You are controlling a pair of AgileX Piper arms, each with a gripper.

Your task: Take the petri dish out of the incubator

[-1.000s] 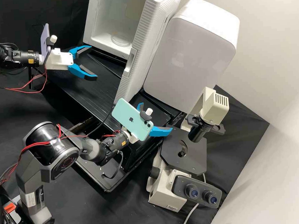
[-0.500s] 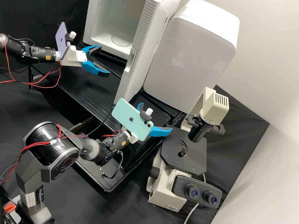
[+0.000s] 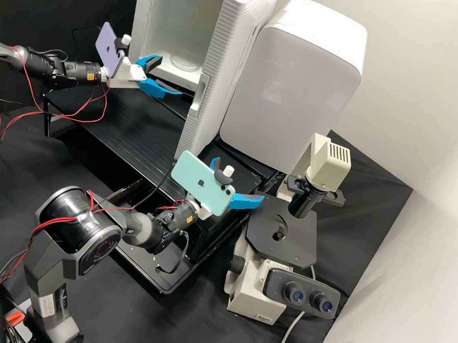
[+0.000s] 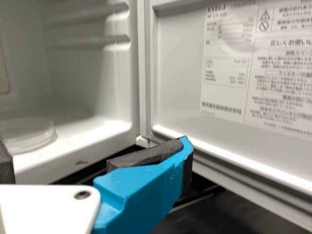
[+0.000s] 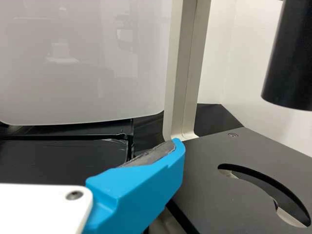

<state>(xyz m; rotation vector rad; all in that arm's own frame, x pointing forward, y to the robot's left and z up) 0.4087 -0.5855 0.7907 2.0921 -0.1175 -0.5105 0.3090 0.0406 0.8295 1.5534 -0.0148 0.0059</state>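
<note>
A white microscope [image 3: 252,290] sits on black cloth [image 3: 145,326] just ahead of the right gripper [image 3: 254,197], its black, round-holed stage [image 3: 290,240] close by the gripper's tip.

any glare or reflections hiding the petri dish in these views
High view: the clear round petri dish sits evenly lit inside the white incubator, the glossy grey panel beside it showing soft reflections. Left wrist view: dish pale against the white floor, no glare. Right wrist view: the panel mirrors dim shapes.

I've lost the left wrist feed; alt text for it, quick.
A clear petri dish lies untouched on the white incubator floor. The open left hand is just outside the chamber, the labelled door swung open alongside.
</note>
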